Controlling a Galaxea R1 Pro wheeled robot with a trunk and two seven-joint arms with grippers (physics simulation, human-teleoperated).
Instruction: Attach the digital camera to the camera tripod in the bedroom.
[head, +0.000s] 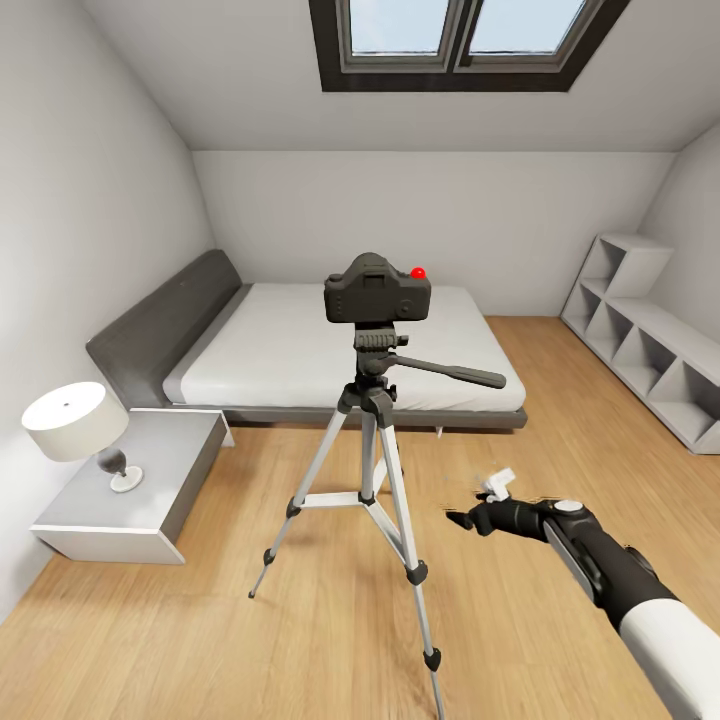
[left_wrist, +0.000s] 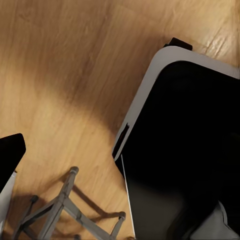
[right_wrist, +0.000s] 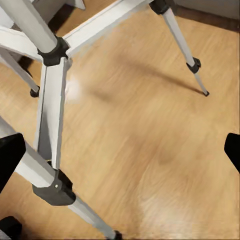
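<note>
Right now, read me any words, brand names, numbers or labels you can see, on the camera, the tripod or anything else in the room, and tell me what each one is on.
No readable text in any view.
The digital camera: no brand or lettering, only a red dot on top.
The camera tripod: legs and head plain, no markings.
The lamp, nightstand, bed and shelf unit: blank.

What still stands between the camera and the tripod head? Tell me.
Nothing visible does. The camera already sits on the tripod head, with no gap showing between them in the head view. The right gripper hangs low beside the tripod legs, open and apart from the camera.
</note>
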